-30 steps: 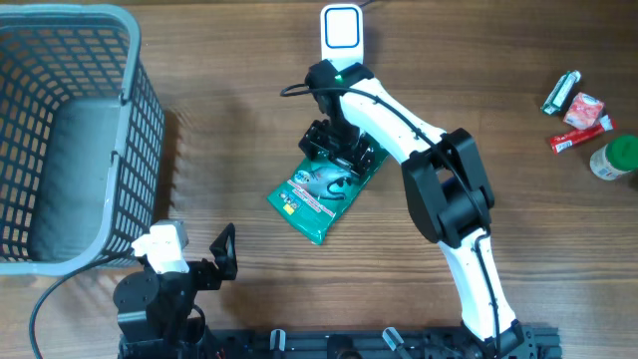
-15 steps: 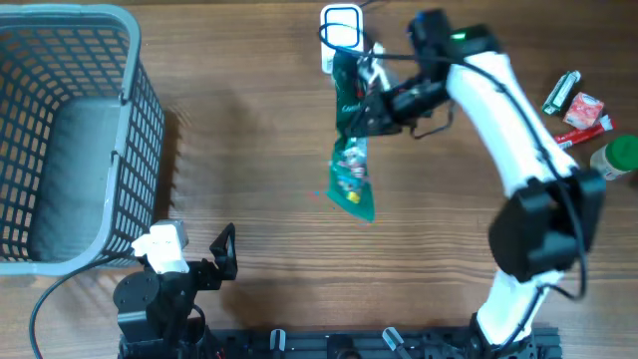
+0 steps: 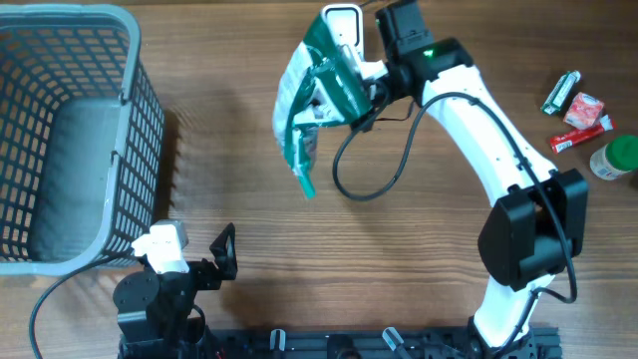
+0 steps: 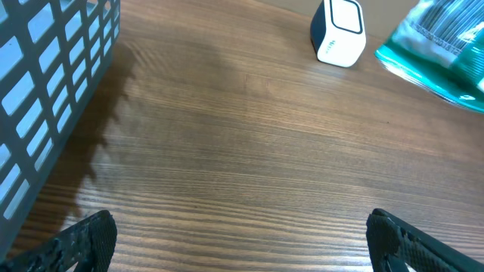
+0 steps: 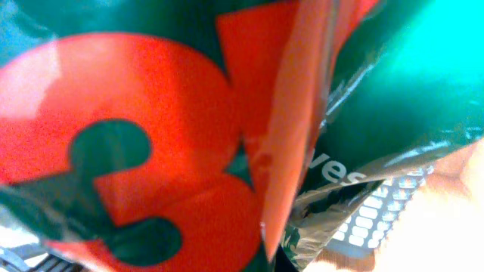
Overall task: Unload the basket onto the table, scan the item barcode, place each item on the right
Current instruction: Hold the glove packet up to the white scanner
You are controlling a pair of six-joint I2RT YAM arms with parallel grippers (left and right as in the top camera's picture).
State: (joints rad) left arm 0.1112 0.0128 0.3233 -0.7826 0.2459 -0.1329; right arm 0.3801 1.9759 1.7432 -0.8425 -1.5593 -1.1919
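Right now we see the right gripper raised over the far middle of the brown wooden table, its jaws pinched tight on a crinkly green plastic packet with white and silver print. The packet hangs clear of the wood, its upper end at the gripper and its lower corner pointing toward the near left. It is just beside the small white box-shaped scanner, which stands upright at the far edge. From overhead the packet's top overlaps the scanner's left side, and we cannot tell whether the two touch. In the right wrist view the packet fills nearly everything: a large red numeral three on green film, too close for us to make out a barcode. From the left wrist view we see the scanner at far centre and a teal-edged corner of the packet at far right.

The left gripper sits low at the near left of the table, its two black fingers spread wide. Farther back on the left stands the grey plastic lattice basket. Well apart, at the far right edge, lie a slim green-and-white sachet, a small red-and-white wrapped pack, a red stick-shaped wrapper and a green-lidded jar, close together.
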